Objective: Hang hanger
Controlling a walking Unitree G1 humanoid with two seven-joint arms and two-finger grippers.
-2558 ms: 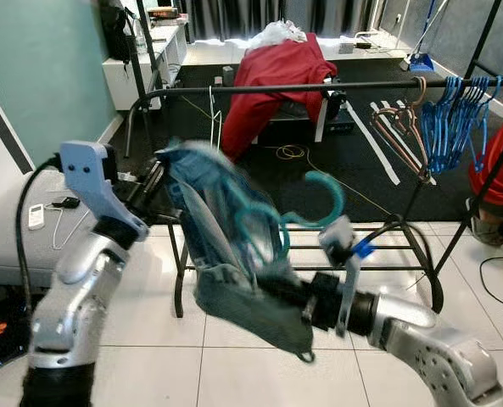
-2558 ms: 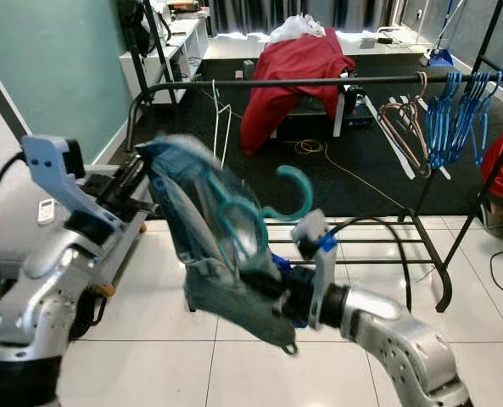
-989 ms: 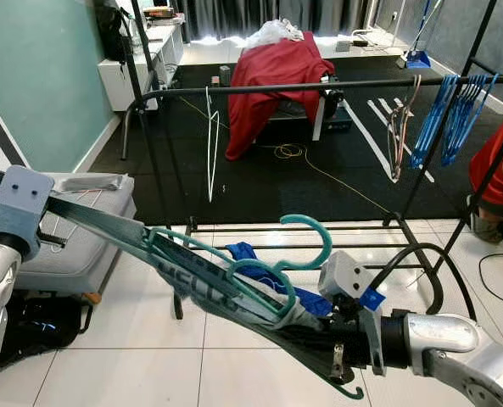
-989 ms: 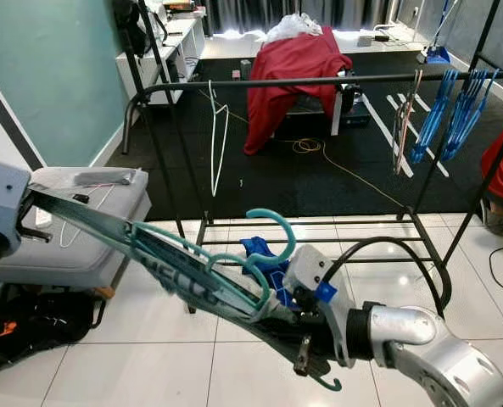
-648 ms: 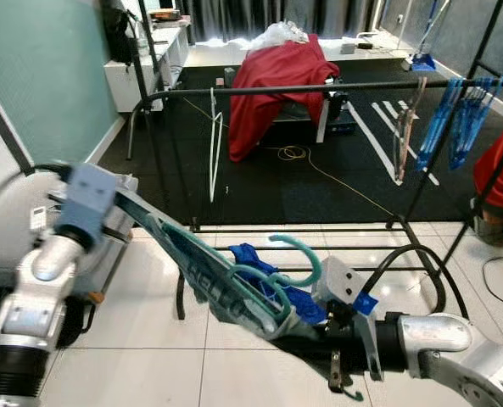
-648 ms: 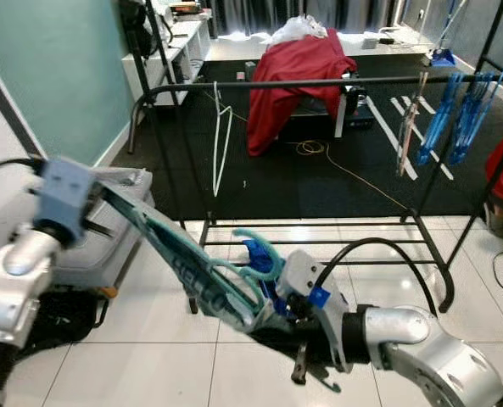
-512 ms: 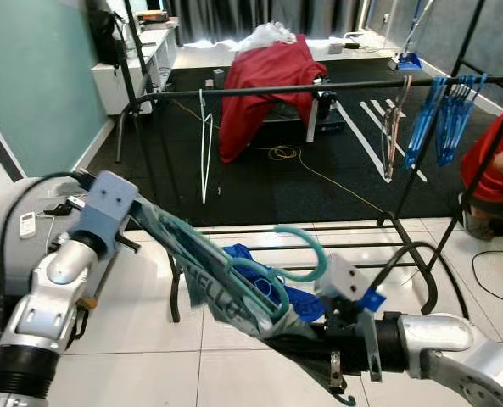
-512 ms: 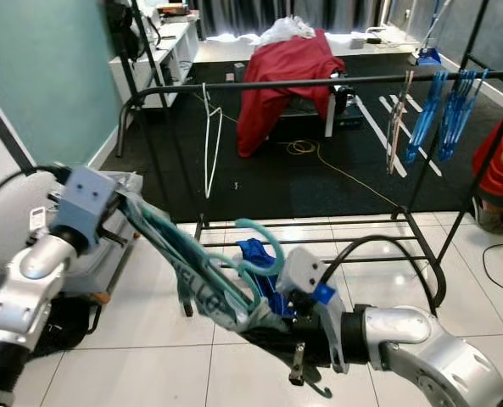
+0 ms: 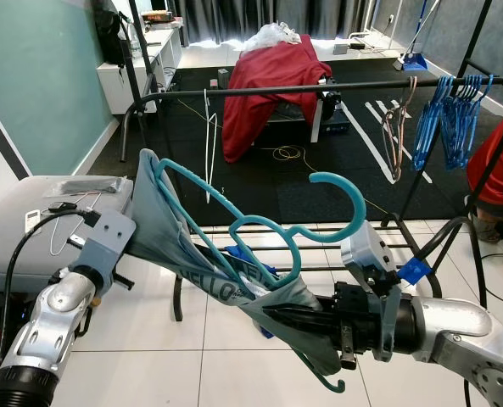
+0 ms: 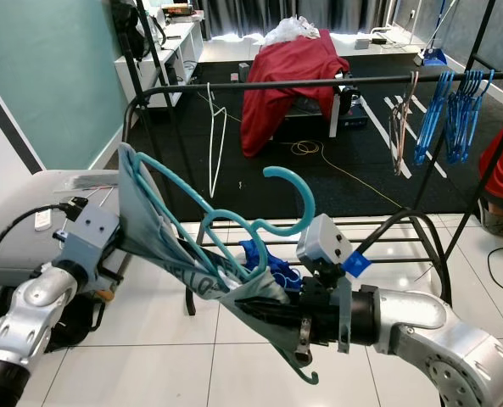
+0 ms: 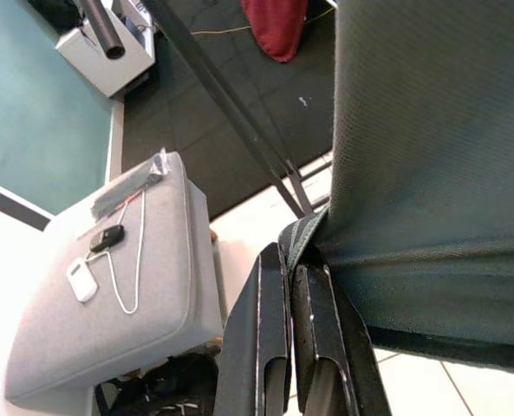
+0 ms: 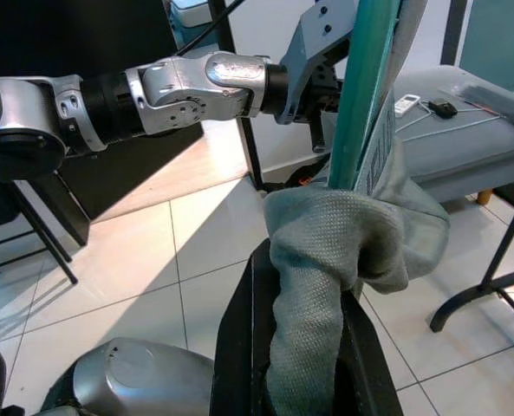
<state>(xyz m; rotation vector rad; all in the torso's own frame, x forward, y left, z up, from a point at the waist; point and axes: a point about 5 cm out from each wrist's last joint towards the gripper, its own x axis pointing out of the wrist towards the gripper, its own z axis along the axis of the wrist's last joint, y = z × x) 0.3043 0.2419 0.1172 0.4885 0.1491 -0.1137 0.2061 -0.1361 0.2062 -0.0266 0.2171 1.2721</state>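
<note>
Right claw (image 12: 304, 347) clamped on garment (image 9: 162, 225) bunched at teal hanger (image 9: 259, 225); left claw (image 11: 298, 286) pinching garment's far edge. Rail (image 9: 319, 87) beyond.

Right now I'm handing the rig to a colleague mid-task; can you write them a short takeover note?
Left gripper: fingers shut on one edge of the grey-green garment.
Right gripper: shut on the bunched other end of the garment, beside the teal hanger.
The hanger sits mostly in front of the garment, hook pointing up, held in front of the black rack rail.
Done: garment is on one end of the hanger.
Left: get the garment fully on the hanger, lift the hook over the rail, then release both grippers.
</note>
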